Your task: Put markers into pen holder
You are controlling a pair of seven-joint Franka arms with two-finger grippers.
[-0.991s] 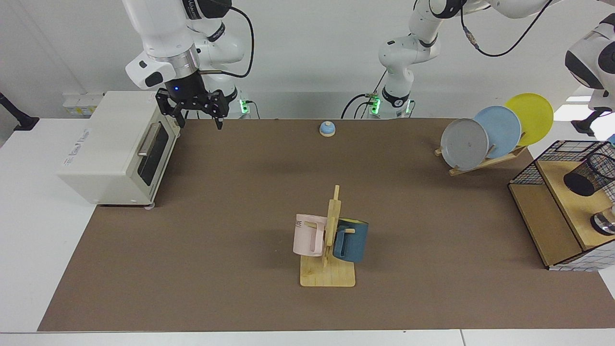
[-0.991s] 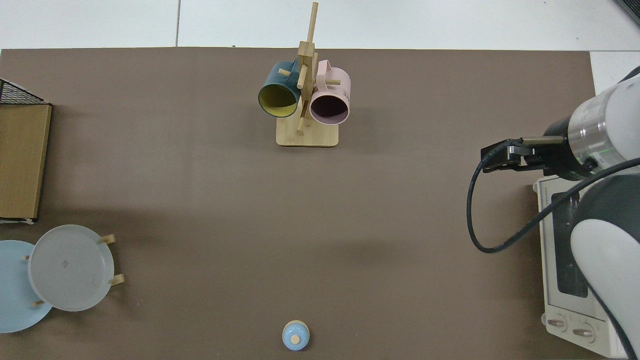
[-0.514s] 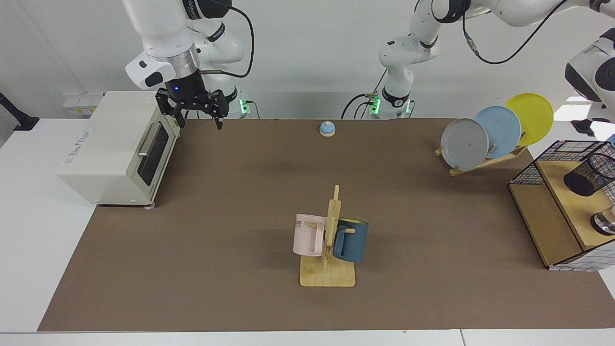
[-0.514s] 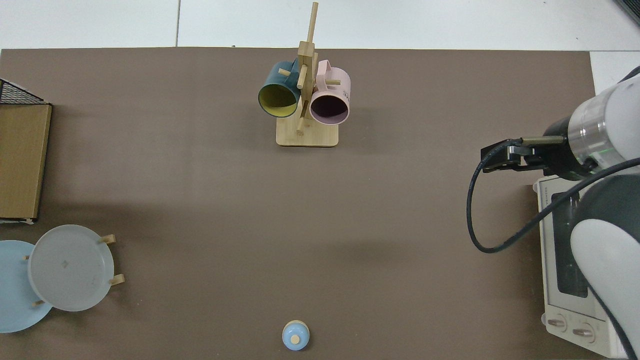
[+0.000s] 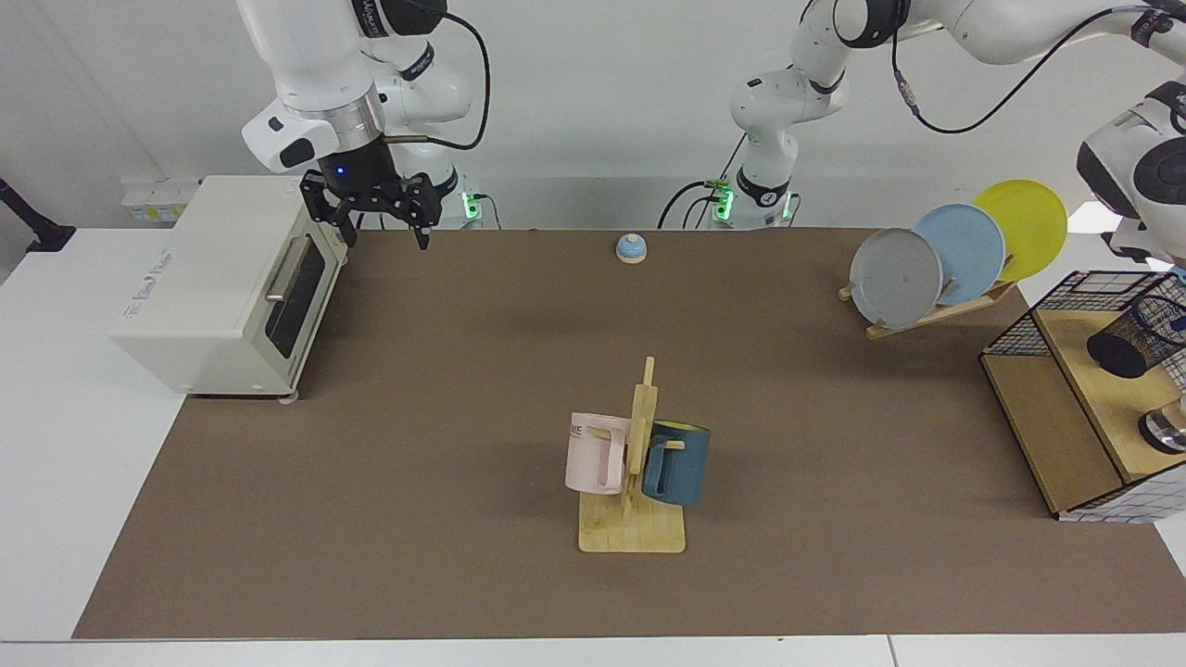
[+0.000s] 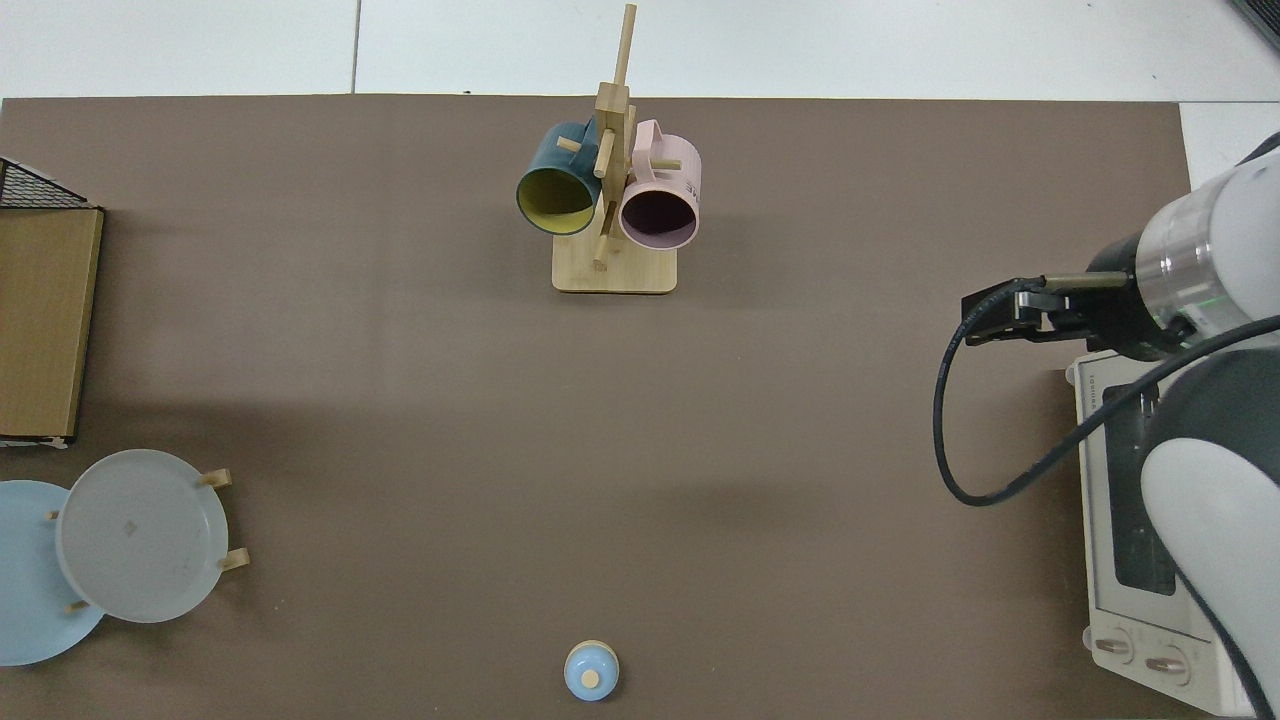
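Observation:
The pen holder (image 5: 1141, 335), a black wire-mesh cup, lies tilted on the crate's wooden shelf at the far right edge of the facing view. A small blue patch (image 5: 1178, 324) shows through its mesh at the frame's edge; I cannot tell whether it is the marker. My left arm reaches over there, and only its white wrist (image 5: 1135, 171) shows above the holder, with the gripper past the frame's edge. My right gripper (image 5: 384, 233) hangs open and empty beside the toaster oven, where the right arm waits. In the top view the right gripper (image 6: 978, 320) is at the right side.
A white toaster oven (image 5: 227, 283) stands on the right arm's side. A wooden mug tree (image 5: 637, 463) with a pink and a blue mug stands mid-table. A plate rack (image 5: 954, 255), a small blue bell (image 5: 631, 247) and the wire-and-wood crate (image 5: 1056, 417) are also here.
The left arm's wrist has shifted slightly inward and down over the crate. The blue patch now sits lower, inside the holder's mesh. The right arm has not moved.

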